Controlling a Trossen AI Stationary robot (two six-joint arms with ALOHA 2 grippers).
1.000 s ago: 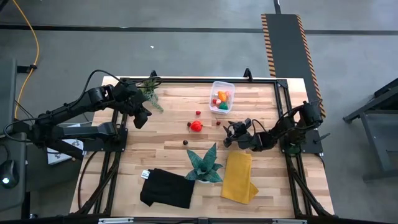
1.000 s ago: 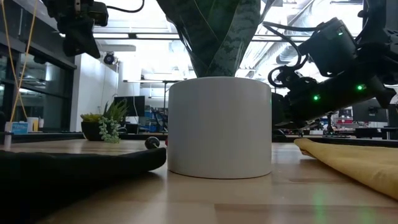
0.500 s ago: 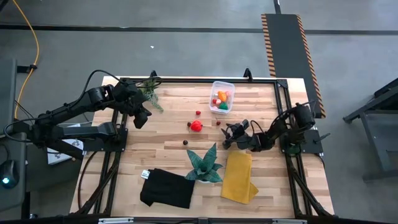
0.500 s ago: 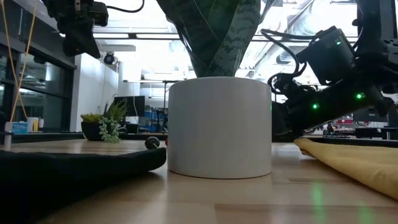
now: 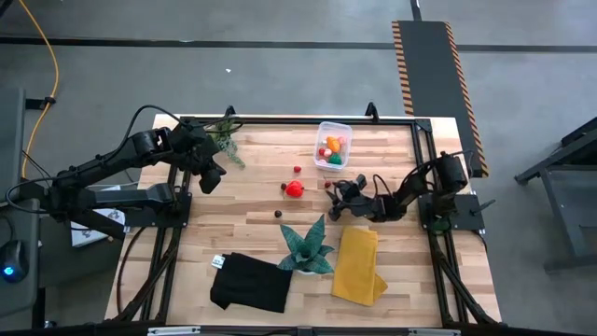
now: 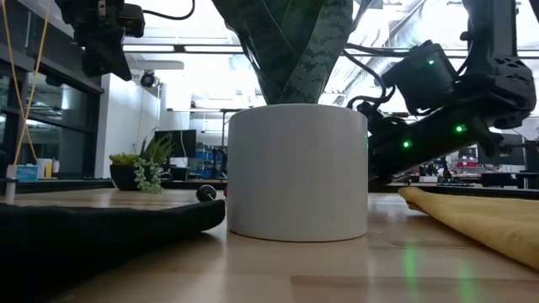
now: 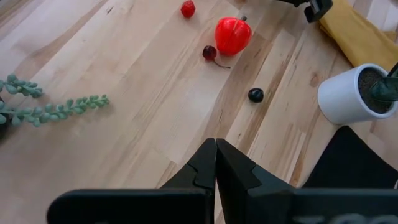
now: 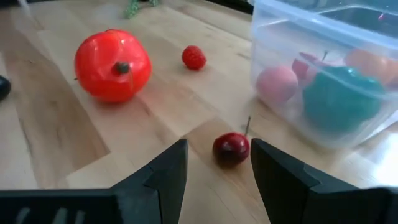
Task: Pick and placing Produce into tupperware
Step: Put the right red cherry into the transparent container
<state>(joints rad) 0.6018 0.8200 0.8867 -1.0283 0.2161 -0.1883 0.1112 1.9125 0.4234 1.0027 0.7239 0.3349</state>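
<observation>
the right gripper [image 5: 336,193] stood low over the table with its fingers apart and nothing between them. in the right wrist view a small dark red cherry [image 8: 231,149] lay on the wood straight ahead of the gap between the two fingers, close in front and not yet enclosed. its stem [image 8: 247,125] stood roughly upright, so the fruit offered no long axis to line up with. the clear tub [image 5: 333,145] sat just beyond the cherry, already holding pink, orange and green pieces. the red tomato [image 5: 294,189], a tiny red berry [image 5: 298,170] and a small dark piece [image 5: 278,213] remained loose on the boards. the left gripper [image 5: 211,177] hung at the far side with its fingers together, well apart from the cherry. judgement: the right arm was plainly the nearer, and a short forward advance should bracket the fruit.
</observation>
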